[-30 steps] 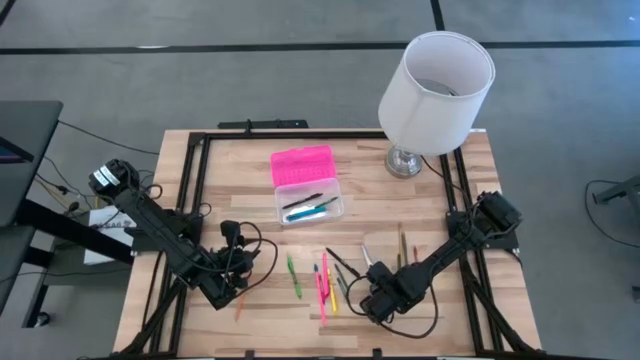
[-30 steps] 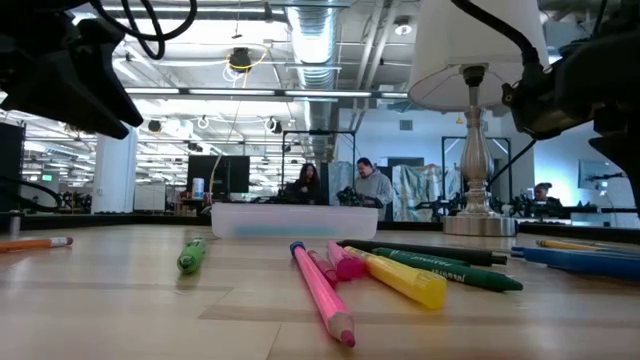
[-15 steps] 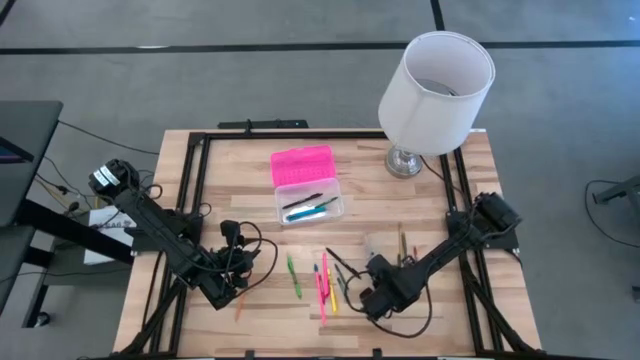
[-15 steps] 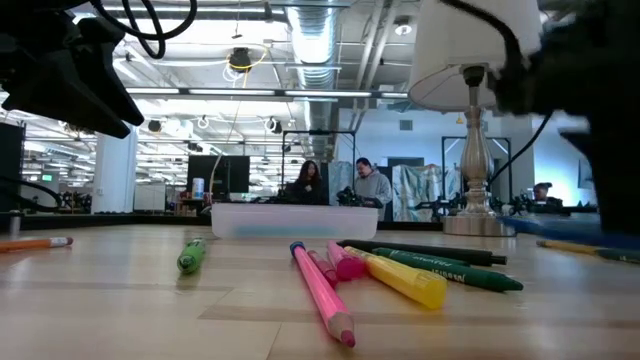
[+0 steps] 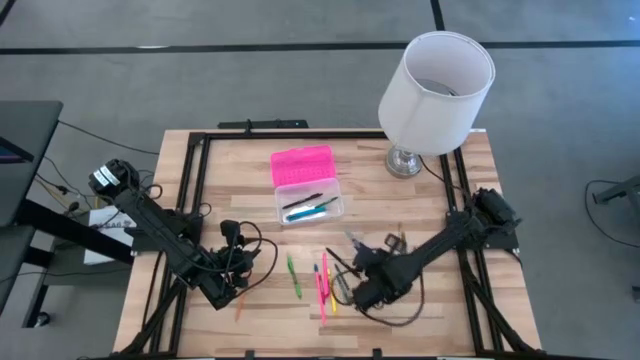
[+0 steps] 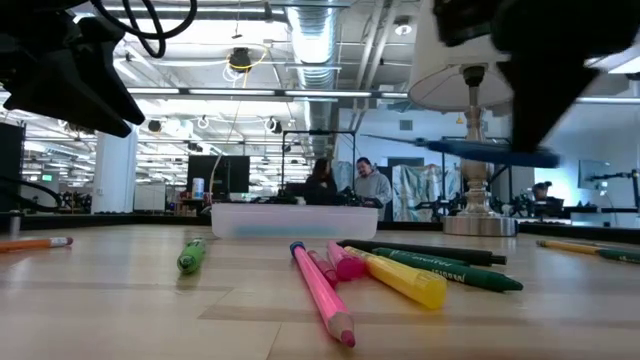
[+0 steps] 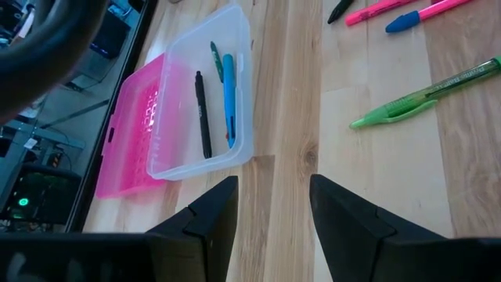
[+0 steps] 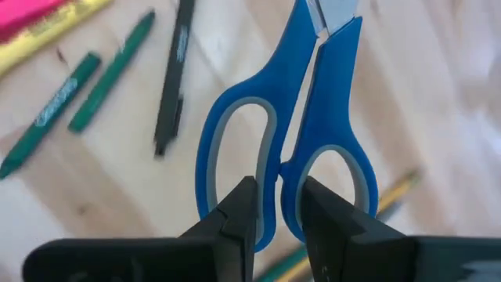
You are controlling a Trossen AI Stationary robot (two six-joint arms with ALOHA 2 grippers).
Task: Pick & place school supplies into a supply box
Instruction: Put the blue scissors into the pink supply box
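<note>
The right gripper [image 8: 275, 215] clamped the blue-handled plastic scissors [image 8: 301, 133], grey-lined loops, above the pale wooden surface [image 8: 94, 196]; the left gripper [image 7: 274, 205] hung apart near the front-left corner.

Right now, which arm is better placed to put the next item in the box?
Right: its gripper already holds the scissors, lifted off the table. The left gripper is empty.

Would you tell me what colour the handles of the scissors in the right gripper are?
Blue with grey inner lining; the scissors show best in the right wrist view.
</note>
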